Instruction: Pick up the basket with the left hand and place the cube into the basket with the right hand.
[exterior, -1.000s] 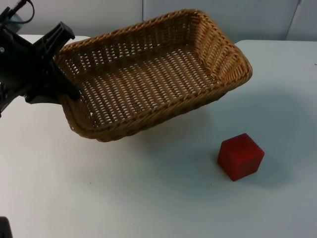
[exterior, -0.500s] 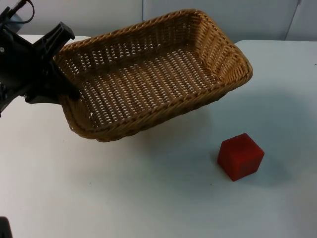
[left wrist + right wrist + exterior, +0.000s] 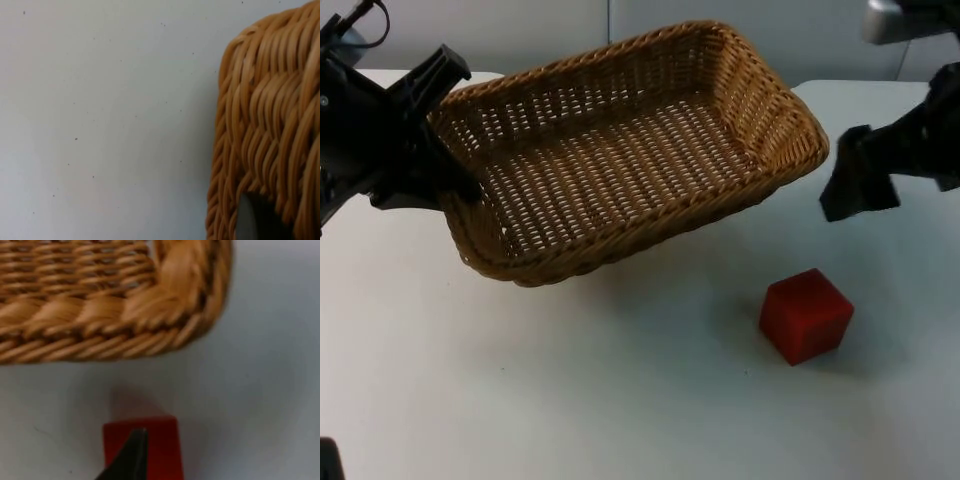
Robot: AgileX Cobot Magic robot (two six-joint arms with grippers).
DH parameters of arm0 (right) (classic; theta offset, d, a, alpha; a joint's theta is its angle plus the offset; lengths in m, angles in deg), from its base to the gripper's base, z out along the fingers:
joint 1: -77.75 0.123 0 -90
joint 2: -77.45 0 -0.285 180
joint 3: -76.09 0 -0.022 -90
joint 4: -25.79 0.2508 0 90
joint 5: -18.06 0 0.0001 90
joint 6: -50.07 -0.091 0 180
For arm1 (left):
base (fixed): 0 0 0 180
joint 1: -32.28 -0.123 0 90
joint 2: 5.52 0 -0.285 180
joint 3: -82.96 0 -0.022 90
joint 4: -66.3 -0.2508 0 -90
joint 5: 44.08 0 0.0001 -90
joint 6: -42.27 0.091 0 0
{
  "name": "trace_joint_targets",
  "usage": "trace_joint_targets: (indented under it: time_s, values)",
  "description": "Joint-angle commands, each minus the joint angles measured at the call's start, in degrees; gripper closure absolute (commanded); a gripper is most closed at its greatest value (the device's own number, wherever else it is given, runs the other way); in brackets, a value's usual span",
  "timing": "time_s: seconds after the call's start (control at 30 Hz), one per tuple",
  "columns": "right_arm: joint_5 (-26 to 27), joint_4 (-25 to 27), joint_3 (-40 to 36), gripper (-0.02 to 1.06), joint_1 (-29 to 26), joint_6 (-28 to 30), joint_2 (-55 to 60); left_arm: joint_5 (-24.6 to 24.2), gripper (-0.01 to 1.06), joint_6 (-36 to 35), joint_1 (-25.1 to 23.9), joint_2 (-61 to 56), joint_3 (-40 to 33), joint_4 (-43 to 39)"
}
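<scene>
Top view: wicker basket [image 3: 625, 150] lifted and tilted over the white table [image 3: 570, 400], clamped at its short left wall by the left gripper [image 3: 445, 150], one finger outside the rim, the other inside against the weave. Red cube [image 3: 806, 315] resting on the table, below and right of the basket, apart from it. Right gripper [image 3: 858, 183] hanging above the table between the basket's right end and the cube, touching neither; finger spread impossible to judge, the tips merging into one dark shape.

Left wrist view: basket wall [image 3: 270, 135] close up, cut off at the frame edge, a dark fingertip [image 3: 250, 220] in front of the weave.

Right wrist view: basket corner [image 3: 165, 305] and cube [image 3: 160, 442], the latter partly covered by a black fingertip [image 3: 131, 455].
</scene>
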Motion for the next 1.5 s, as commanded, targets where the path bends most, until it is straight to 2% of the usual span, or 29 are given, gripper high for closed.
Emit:
trace_joint_targets:
  time_s: [0.0, 0.2, 0.77, 0.8, 0.87, 0.9, 0.93, 1.03, 1.07, 1.1, 1.2, 1.27, 1.47]
  values:
    - [1.6, 3.24, 1.35, 0.0, 1.6, 2.38, 2.8, -0.95, 1.05, 0.03, 0.03, -1.0, 0.36, 1.33]
    - [2.11, 8.75, 1.72, 0.0, 3.92, 5.72, 7.94, -0.95, 1.05, 0.03, 0.03, -1.0, 0.36, 1.33]
    - [0.79, 9.12, 1.45, 0.0, 5.6, 3.41, 14.35, -0.53, 1.05, 0.03, 0.03, -1.0, 0.36, 1.33]
    - [0.79, 8.96, 1.46, 0.03, 5.6, 2.07, 15.04, -0.53, 1.05, 0.03, 0.03, -1.0, 0.36, 1.33]
    - [0.79, 8.94, 1.46, 0.16, 5.6, 1.96, 16.17, -0.53, 1.05, 0.03, 0.03, -1.0, 0.36, 1.33]
    - [0.79, 8.94, 1.46, 0.16, 5.6, 1.96, 16.17, -0.53, 1.05, 0.03, 0.03, -1.0, 0.36, 1.33]
    - [0.79, 8.94, 1.46, 0.3, 5.6, 1.81, 16.68, -0.53, 1.05, 0.03, 0.03, -1.0, 0.36, 1.33]
    - [1.85, 7.75, 1.46, 0.9, 5.6, -0.38, 17.14, -0.53, 1.05, 0.03, 0.03, -1.0, 0.36, 1.33]
    - [2.19, 6.45, 1.57, 1.04, 5.6, -3.11, 16.9, -0.53, 1.05, 0.03, 0.03, -1.0, 0.36, 1.33]
    - [2.19, 6.45, 1.57, 1.04, 5.6, -3.11, 16.9, -0.53, 1.05, 0.03, 0.03, -1.0, 0.36, 1.33]
    - [3.65, 0.94, 1.69, 1.05, 5.47, -7.14, 14.16, -0.53, 1.05, 0.03, 0.03, -1.0, 0.36, 1.33]
    - [3.48, 0.53, 2.14, 1.05, 5.19, -7.14, 12.81, -0.53, 1.05, 0.03, 0.03, -1.0, 0.36, 1.33]
    - [-4.52, 1.24, 7.76, 1.05, 5.02, -6.44, 5.73, -0.53, 1.05, 0.03, 0.03, -1.0, 0.36, 1.33]
